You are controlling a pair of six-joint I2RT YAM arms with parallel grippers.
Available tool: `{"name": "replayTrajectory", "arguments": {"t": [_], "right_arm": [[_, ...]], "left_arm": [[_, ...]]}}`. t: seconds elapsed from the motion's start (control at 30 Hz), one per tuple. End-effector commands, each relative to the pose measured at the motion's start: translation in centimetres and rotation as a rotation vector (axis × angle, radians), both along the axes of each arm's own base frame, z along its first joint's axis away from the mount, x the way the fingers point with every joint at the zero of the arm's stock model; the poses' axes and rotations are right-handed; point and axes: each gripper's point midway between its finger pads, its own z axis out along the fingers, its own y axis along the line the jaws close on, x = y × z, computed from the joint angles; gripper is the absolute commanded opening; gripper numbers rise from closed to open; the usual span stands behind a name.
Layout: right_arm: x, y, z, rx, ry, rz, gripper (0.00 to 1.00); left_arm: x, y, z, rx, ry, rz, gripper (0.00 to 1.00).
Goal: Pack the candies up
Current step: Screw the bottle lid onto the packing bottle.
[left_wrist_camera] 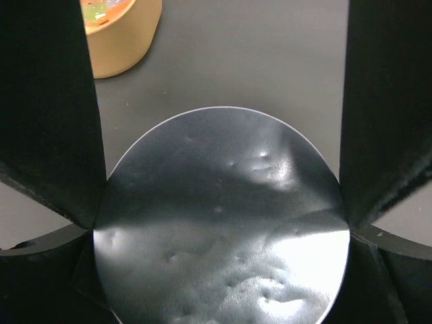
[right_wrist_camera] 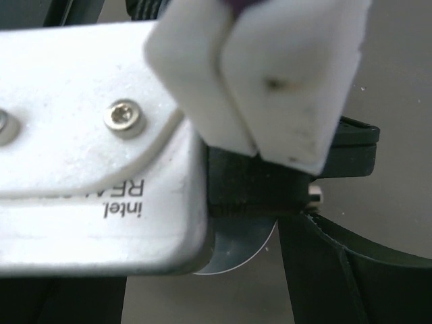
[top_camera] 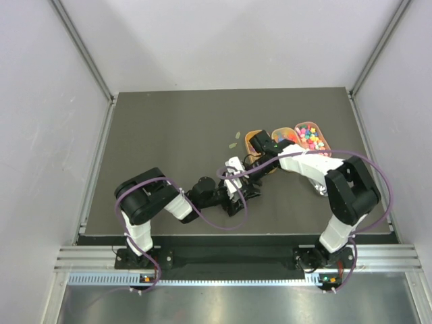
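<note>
The candies lie as many tiny bright pieces in the orange oval trays at the back right. A few also show in a tray's corner in the left wrist view. My left gripper is shut on a round shiny dish, one finger against each side of its rim. In the top view it sits mid-table. My right gripper grips it too. In the right wrist view it is shut on the dish. The left wrist's white camera housing fills that view, with the dish's edge below.
Three orange trays stand in a row; the leftmost lies just behind my right gripper, and one shows at the top left of the left wrist view. Two small green bits lie on the mat. A crumpled silvery item lies by the right arm.
</note>
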Motion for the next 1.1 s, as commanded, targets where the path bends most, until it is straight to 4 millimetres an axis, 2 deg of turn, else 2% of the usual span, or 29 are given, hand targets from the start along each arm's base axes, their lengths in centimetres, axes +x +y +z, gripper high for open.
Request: {"name": "replayTrajectory", "arguments": {"t": [0.0, 0.3, 0.6, 0.7, 0.77, 0.8, 0.87, 0.93, 0.97, 1.03, 1.07], "right_arm": [[-0.9, 3.0, -3.9, -0.027, 0.045, -0.078, 0.38], [-1.0, 3.4, -4.1, -0.044, 0.061, -0.152, 0.36], [0.5, 3.8, -4.2, -0.079, 0.069, -0.251, 0.35], [0.4, 3.8, -4.2, -0.080, 0.074, -0.256, 0.35], [0.4, 3.8, -4.1, -0.076, 0.074, -0.256, 0.36], [0.4, 3.9, -4.0, -0.074, 0.072, -0.255, 0.37], [0.3, 3.9, -4.1, -0.073, 0.070, -0.241, 0.45], [0.3, 3.9, -3.9, -0.074, 0.063, -0.219, 0.49], [0.4, 3.8, -4.0, -0.074, 0.060, -0.220, 0.58], [0.4, 3.8, -3.9, -0.067, 0.048, -0.198, 0.61], [0.7, 3.8, -3.7, -0.062, 0.043, -0.199, 0.66]], "left_arm": [[0.7, 1.8, -3.4, 0.146, 0.041, 0.080, 0.29], [1.0, 2.1, -3.2, 0.143, 0.035, 0.097, 0.27], [1.1, 2.1, -3.4, 0.150, 0.041, 0.103, 0.27], [1.2, 2.1, -3.4, 0.151, 0.041, 0.106, 0.28], [1.3, 2.1, -3.5, 0.157, 0.044, 0.109, 0.41], [1.3, 2.1, -3.5, 0.158, 0.043, 0.110, 0.58], [1.4, 2.2, -3.4, 0.160, 0.033, 0.108, 0.68], [1.4, 2.3, -3.3, 0.158, 0.022, 0.106, 0.78], [1.4, 2.3, -3.2, 0.154, 0.017, 0.108, 0.81], [1.4, 2.3, -2.6, 0.132, -0.009, 0.106, 0.86], [1.4, 2.2, -2.1, 0.118, -0.019, 0.101, 0.87]]}}
